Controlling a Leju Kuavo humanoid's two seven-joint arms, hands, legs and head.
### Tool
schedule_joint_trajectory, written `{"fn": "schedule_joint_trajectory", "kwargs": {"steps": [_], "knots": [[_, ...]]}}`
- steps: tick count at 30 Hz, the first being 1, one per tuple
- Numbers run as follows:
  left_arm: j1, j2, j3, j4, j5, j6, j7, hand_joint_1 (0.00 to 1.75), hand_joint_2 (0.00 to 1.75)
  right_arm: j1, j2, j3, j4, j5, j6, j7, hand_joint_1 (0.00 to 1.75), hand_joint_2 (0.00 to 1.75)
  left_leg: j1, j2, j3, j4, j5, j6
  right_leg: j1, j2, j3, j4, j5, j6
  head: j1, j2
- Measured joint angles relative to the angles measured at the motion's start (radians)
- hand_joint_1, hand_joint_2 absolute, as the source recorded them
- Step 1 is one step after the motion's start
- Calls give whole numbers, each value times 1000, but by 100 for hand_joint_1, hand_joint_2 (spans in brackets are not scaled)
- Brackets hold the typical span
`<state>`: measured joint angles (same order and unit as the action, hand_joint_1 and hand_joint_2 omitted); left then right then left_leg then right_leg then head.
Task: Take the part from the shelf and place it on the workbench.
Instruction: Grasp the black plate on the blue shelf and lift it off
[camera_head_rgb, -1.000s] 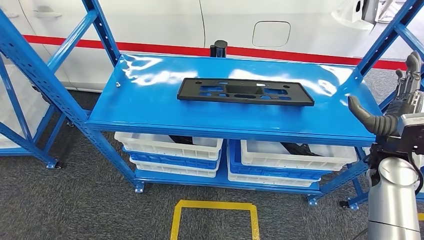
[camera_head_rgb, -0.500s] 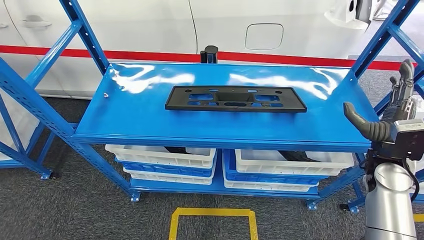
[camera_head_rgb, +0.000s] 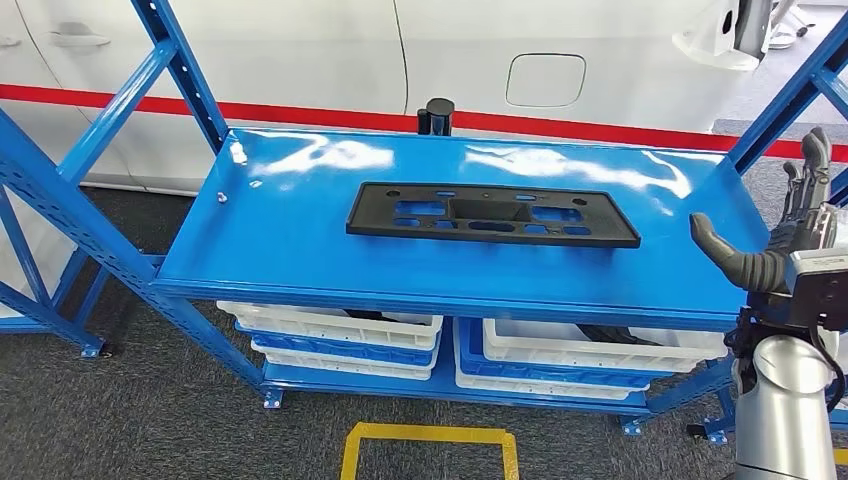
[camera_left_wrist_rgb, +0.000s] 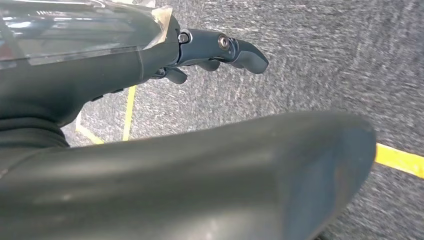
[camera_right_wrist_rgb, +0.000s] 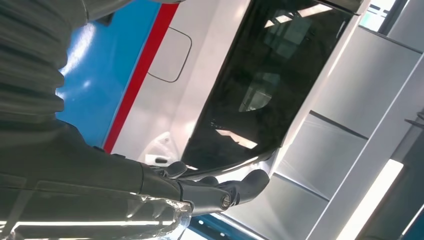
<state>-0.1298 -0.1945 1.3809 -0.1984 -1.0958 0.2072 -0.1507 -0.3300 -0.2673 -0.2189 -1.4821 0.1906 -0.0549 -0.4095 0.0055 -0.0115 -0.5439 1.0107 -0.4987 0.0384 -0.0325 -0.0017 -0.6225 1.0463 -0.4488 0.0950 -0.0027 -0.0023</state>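
A flat black part (camera_head_rgb: 492, 214) with cut-out holes lies in the middle of the top level of a blue shelf (camera_head_rgb: 300, 250), untouched. The right hand (camera_head_rgb: 775, 225) is raised beside the shelf's right end, fingers spread, holding nothing. The left hand (camera_left_wrist_rgb: 200, 50) hangs over grey floor (camera_left_wrist_rgb: 325, 60), apparently empty with fingers loosely extended, though blurred. White bins (camera_head_rgb: 335, 325) sit below

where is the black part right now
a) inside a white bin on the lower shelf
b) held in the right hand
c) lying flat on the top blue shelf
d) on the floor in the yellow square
c: the black part lies flat on the blue shelf, and the right hand is raised beside the shelf's end with nothing in it.
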Motion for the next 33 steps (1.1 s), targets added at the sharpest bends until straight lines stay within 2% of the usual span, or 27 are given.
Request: {"fn": "schedule_joint_trajectory", "kwargs": {"steps": [1,3,5,11,12,15,17,25,33], "knots": [[0,0,0,0,0,0,0,0,0,0,0,0,0,1,1,1,0,175,-3,-1,2,1,-6,-3,-2,0,11,-24,9,-5,-1,0],[0,1,0,0,2,1,-1,0,0,0,1,0,0,5,3,3,0,175,-5,-1,4,1,-9,3,-3,3,15,-29,10,-16,-4,0],[0,1,0,0,5,1,-1,0,0,-1,1,0,0,8,4,3,0,175,-4,1,8,-4,-8,11,-1,5,15,-30,8,-19,-5,0],[0,0,0,0,13,3,-2,0,0,-5,1,1,0,28,11,3,0,175,-2,3,14,-17,-7,10,6,5,15,-29,2,-30,-5,0],[0,0,0,0,16,4,-2,0,0,-6,1,1,0,35,12,4,0,175,-2,3,15,-17,-7,7,7,5,15,-29,1,-30,-5,0],[0,-1,1,0,20,10,0,0,0,-5,0,4,0,62,10,9,0,175,0,3,15,-18,-8,-12,10,5,15,-28,1,-31,-5,0],[0,-2,1,0,20,13,1,0,0,0,0,8,-4,79,7,13,0,175,0,3,15,-18,-8,-17,10,5,16,-28,1,-31,-4,0],[0,-4,0,0,20,16,0,0,0,26,-2,20,-36,125,1,32,0,175,-9,3,15,-17,-9,-16,8,4,17,-29,1,-31,-4,0],[0,-2,0,0,18,10,-5,0,0,82,-36,66,-78,309,-21,113,0,175,-13,3,15,-17,-11,-14,4,4,17,-30,1,-31,-4,0]]}}
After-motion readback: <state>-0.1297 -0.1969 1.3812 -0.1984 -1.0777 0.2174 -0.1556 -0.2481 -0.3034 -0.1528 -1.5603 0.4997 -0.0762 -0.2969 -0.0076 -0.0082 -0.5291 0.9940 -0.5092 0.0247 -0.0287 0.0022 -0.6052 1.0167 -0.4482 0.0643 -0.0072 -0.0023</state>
